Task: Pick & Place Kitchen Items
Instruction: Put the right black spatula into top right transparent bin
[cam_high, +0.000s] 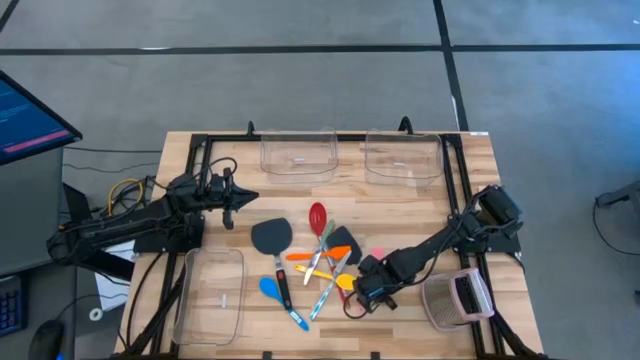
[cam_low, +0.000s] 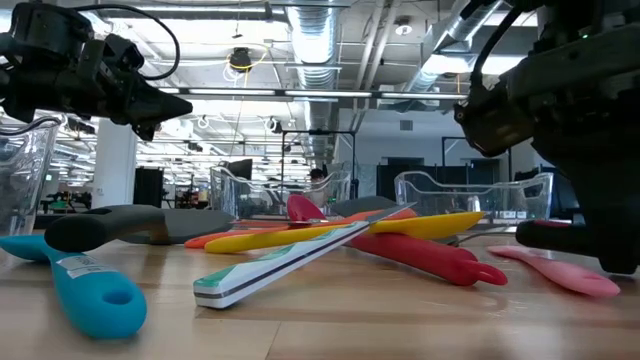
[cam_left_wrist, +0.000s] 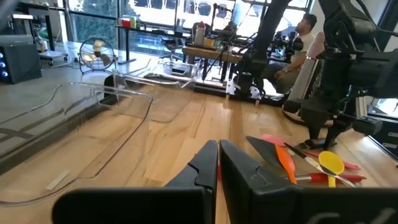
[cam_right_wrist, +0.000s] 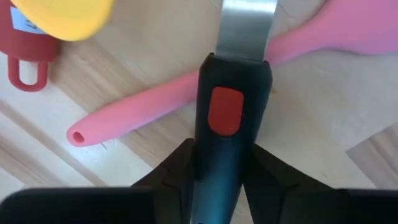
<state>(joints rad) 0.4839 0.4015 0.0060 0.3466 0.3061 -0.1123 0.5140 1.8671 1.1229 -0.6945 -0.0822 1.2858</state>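
Kitchen items (cam_high: 315, 265) lie heaped mid-table on the pale wooden table (cam_high: 420, 200). Right gripper (cam_high: 372, 290) straddles a black-handled turner (cam_right_wrist: 231, 118); left gripper (cam_high: 232, 200), fingers pressed together, hovers apart. Open workshop beyond, a seated person (cam_left_wrist: 298, 43).

This is a robotics lab or workshop set in a large open industrial hall. In the low view, bare silver air ducts (cam_low: 318, 40) and pipes run across the upper middle of the frame under an unfinished ceiling with strip lights, and rows of workbenches stretch into the background. The view from above shows a wooden table (cam_high: 400, 200) with a black metal frame standing on grey concrete, a lit computer monitor (cam_high: 25, 120) at the left edge and yellow cables (cam_high: 125, 190) beside it. In the left wrist view, a desk fan (cam_left_wrist: 98, 53) sits at upper left and a seated person (cam_left_wrist: 298, 43) at upper right among cluttered benches and tall windows.
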